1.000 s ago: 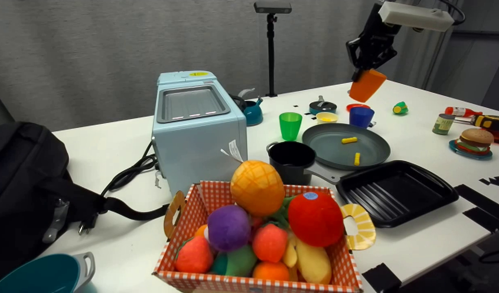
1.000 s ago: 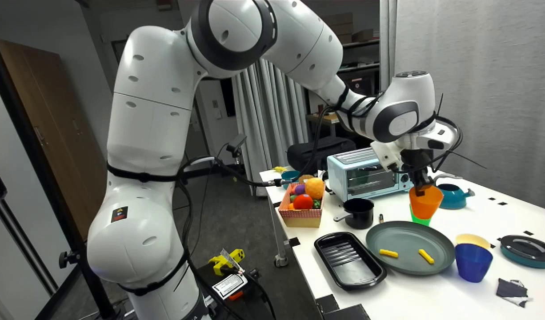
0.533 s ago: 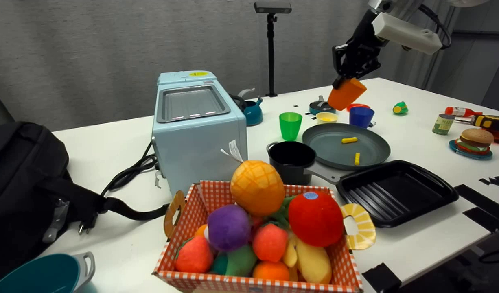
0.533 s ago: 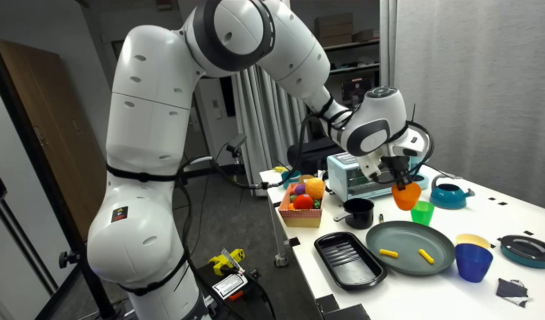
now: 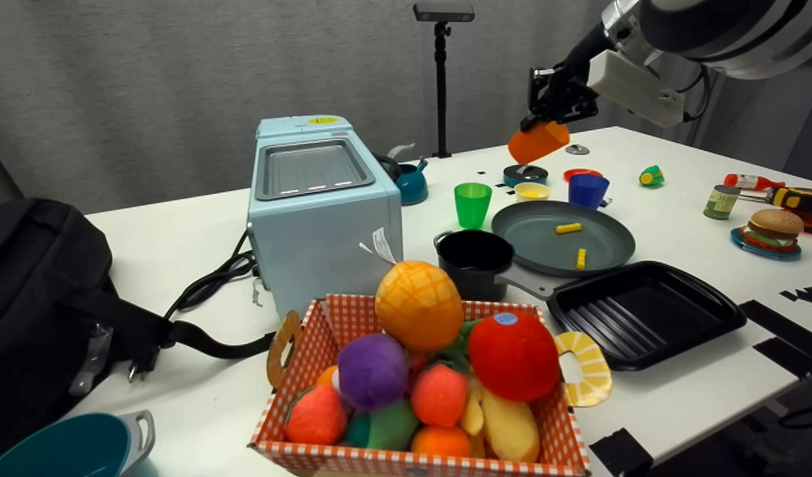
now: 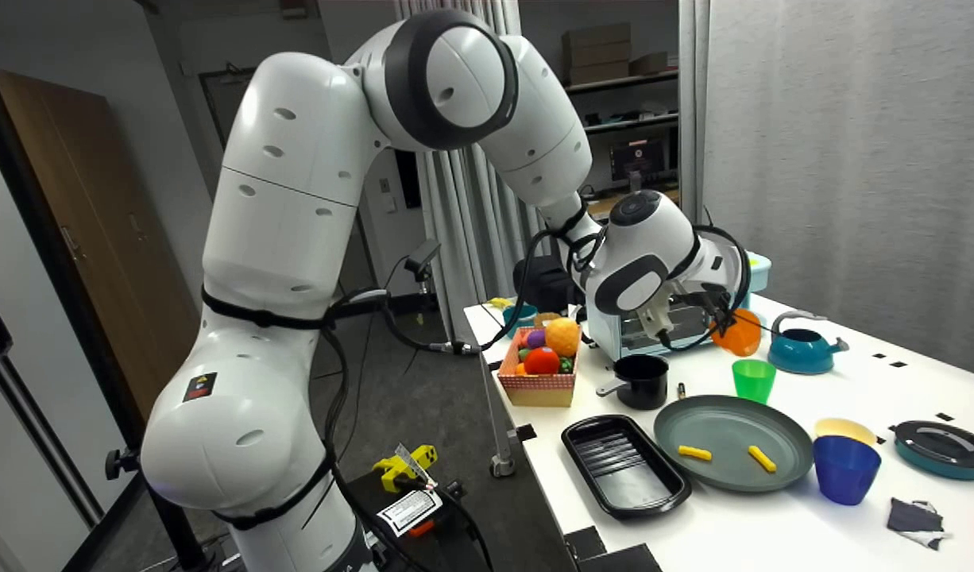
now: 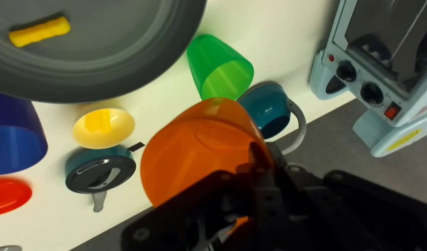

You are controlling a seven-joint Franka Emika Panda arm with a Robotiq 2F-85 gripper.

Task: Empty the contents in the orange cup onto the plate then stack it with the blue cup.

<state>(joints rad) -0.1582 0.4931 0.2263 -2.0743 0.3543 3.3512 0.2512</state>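
Observation:
My gripper (image 7: 267, 153) is shut on the wall of the orange cup (image 7: 196, 150), with one finger inside it. The cup is tilted in the air; it also shows in both exterior views (image 5: 540, 141) (image 6: 737, 332). Two yellow stick pieces (image 5: 568, 228) (image 6: 762, 458) lie apart on the dark grey plate (image 5: 532, 232) (image 6: 725, 429). The wrist view shows one piece (image 7: 39, 32) on part of the plate (image 7: 105, 28). The blue cup (image 5: 587, 191) (image 6: 844, 470) stands upright beside the plate; it shows partly in the wrist view (image 7: 15, 139).
A green cup (image 6: 754, 380), a pale yellow bowl (image 7: 103, 129) and a black pot (image 6: 644, 381) stand around the plate. A black ridged tray (image 6: 626, 465) lies before it. A blue oven (image 5: 326, 232), a teal kettle (image 6: 802, 353) and a fruit basket (image 6: 539, 389) are nearby.
My gripper has carried the orange cup leftward in an exterior view, away from above the blue cup, and tilted it further. The yellow pieces, plate and blue cup have not moved.

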